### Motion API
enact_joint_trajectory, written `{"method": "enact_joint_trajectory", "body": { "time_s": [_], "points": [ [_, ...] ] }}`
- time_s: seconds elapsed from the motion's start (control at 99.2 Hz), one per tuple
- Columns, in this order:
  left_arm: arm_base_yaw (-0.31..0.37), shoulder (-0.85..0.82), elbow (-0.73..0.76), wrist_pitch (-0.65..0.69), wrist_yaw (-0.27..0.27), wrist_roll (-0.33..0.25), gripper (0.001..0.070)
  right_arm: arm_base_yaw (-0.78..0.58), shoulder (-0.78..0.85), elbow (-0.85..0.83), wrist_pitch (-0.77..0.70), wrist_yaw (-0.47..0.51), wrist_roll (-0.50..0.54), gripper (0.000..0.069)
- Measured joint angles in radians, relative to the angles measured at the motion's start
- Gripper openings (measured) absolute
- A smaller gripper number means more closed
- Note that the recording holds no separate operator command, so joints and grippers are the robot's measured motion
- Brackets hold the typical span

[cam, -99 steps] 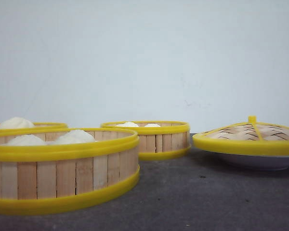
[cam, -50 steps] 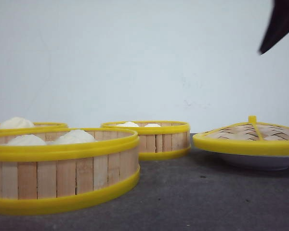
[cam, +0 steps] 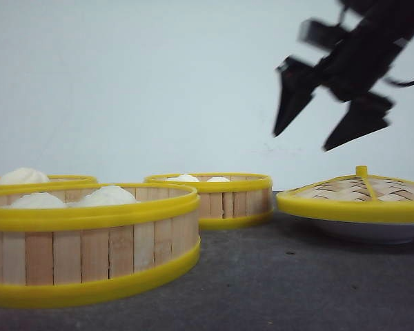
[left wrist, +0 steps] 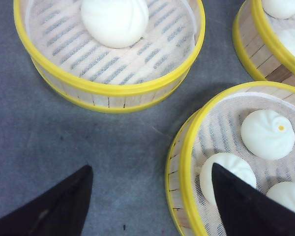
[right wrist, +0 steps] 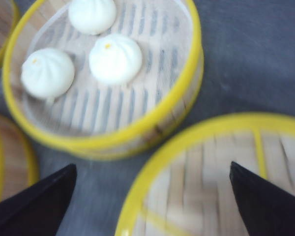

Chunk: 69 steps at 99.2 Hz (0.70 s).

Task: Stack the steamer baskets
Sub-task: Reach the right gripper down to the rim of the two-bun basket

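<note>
Pale wood slats w/ glossy yellow plastic rings top & bottom: three steamer baskets, all apart on the dark grey table (cam: 283, 276), none stacked yet. Near basket (cam: 90, 241) sits front-left w/ white buns inside; behind it, far left, another basket (cam: 45, 179) shows only rim + one bun; middle basket (cam: 210, 200) further back, centre, also holds buns. Domed woven lid (cam: 355, 189) rests on a white plate (cam: 362, 231) at right, not part of the stack.

Right gripper (cam: 310, 138) hangs in air above the gap btw middle basket & lid, jaws spread wide, holding nothing. Left gripper (left wrist: 147, 206) also spread wide & empty, over the table btw two baskets; one finger overlaps the inside of the three-bun basket in its wrist view, contact unclear.

Handling, as I judge it: baskets prob light & fairly stiff, but glossy rings look slippery. Best hold likely across the wall at the top ring, one finger inside clear of buns. Keep level or buns roll.
</note>
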Motion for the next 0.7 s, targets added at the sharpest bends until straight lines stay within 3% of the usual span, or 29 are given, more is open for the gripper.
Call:
{"method": "enact_joint_trajectory", "body": {
  "time_s": [0.252, 0.464, 0.696],
  "points": [
    [0.000, 0.000, 0.000, 0.000, 0.000, 0.000, 0.0468, 0.018, 0.274, 0.264, -0.014, 0.090, 0.000, 0.0610],
    [0.000, 0.000, 0.000, 0.000, 0.000, 0.000, 0.0468, 0.021, 0.425, 0.423, -0.058, 0.119, 0.000, 0.0485],
    [0.000, 0.000, 0.000, 0.000, -0.001, 0.000, 0.0468, 0.028, 0.491, 0.488, -0.055, 0.135, 0.004, 0.0457]
  ]
}}
